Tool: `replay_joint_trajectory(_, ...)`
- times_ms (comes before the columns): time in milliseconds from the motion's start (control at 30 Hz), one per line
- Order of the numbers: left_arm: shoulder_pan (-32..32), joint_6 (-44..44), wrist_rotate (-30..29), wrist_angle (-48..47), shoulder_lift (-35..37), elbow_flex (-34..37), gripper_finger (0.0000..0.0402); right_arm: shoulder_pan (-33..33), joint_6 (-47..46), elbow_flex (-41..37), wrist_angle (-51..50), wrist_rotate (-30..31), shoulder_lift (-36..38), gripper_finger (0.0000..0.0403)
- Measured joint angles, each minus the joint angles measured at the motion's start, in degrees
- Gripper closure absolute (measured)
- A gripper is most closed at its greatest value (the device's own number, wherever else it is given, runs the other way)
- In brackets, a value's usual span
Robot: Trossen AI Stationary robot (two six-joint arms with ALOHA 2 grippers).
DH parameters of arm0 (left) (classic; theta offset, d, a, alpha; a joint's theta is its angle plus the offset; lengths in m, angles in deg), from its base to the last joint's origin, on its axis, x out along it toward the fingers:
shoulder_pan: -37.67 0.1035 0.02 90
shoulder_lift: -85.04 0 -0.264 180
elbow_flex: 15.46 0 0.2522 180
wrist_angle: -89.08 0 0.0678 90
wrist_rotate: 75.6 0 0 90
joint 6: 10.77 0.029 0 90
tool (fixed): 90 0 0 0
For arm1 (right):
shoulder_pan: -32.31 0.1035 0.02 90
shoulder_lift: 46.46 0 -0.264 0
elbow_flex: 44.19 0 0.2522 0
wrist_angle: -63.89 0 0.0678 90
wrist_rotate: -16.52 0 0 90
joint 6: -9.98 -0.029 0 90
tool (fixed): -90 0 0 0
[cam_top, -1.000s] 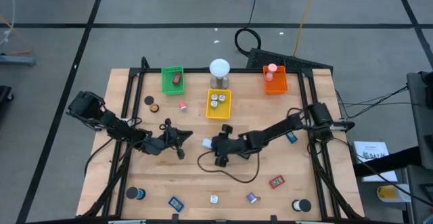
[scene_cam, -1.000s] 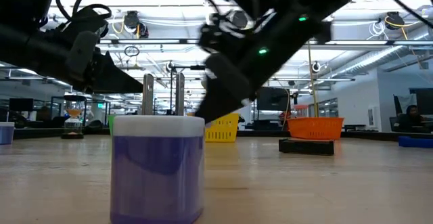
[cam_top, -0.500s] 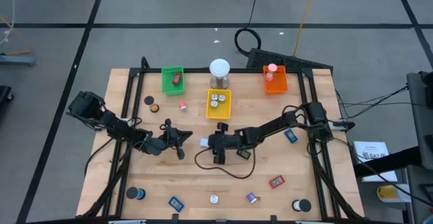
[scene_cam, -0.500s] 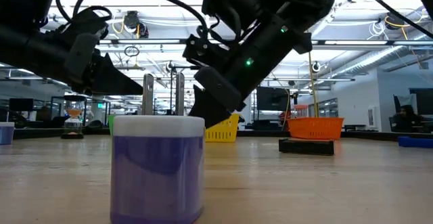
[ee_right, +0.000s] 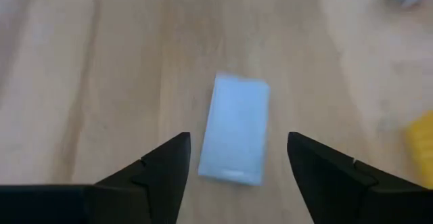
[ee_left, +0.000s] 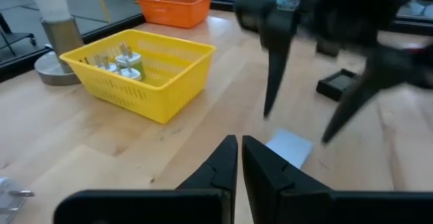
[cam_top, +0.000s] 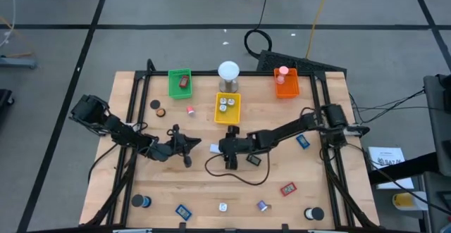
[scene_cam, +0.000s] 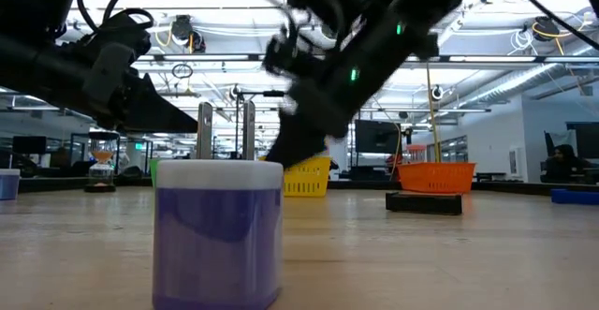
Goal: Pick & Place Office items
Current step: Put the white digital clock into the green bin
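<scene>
Fingers of my right gripper (ee_right: 237,166) stand spread above a pale blue rectangular piece (ee_right: 235,129) flat on the desk (ee_right: 81,82); my left gripper (ee_left: 239,158) is closed nearby.

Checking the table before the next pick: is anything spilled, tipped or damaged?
Nothing stands out. The pale blue piece lies flat on the wood between the right gripper's open fingers; the yellow tray sits upright with its plugs inside.

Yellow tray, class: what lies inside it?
The yellow tray holds silvery-white round bits; three show from above. Anything beneath them or behind the tray's near wall is hidden.
</scene>
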Motion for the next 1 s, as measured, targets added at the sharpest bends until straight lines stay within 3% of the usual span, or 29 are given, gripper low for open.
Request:
replay_joint_trajectory(100, 0.06, -0.26, 3.13, 0.17, 0.00, 0.00, 0.0378, 0.78, 1.27, -0.08, -8.17, 3.18, 5.41, 0.0190)
replay_joint_trajectory(233, 1.69, 0.12, 10.52, 0.44, -0.02, -0.54, 0.0378, 2.35, 4.48, -2.31, -10.01, 12.09, 12.58, 0.0254)
replay_joint_trajectory(400, 3.45, 3.43, 15.17, 0.41, -0.02, -3.23, 0.0378, 2.68, 7.56, -13.70, 0.76, 14.77, 21.52, 0.0353)
replay_joint_trajectory(500, 4.05, 7.94, 17.77, -0.09, -0.02, -5.59, 0.0378, 2.00, 7.89, -21.80, 8.93, 12.11, 26.63, 0.0394)
replay_joint_trajectory(733, 6.57, 9.22, 24.87, -6.18, -0.02, -12.14, 0.0378, 0.48, 5.85, -38.69, 34.71, 11.92, 35.41, 0.0365)
replay_joint_trajectory(867, 8.28, 6.81, 25.92, -15.54, -0.02, -16.65, 0.0378, 0.12, 7.66, -44.87, 41.16, 11.92, 40.22, 0.0361)
replay_joint_trajectory(1000, 8.48, 11.21, 25.92, -20.99, -0.07, -20.56, 0.0395, 0.12, 7.45, -48.37, 43.44, 11.92, 44.36, 0.0368)
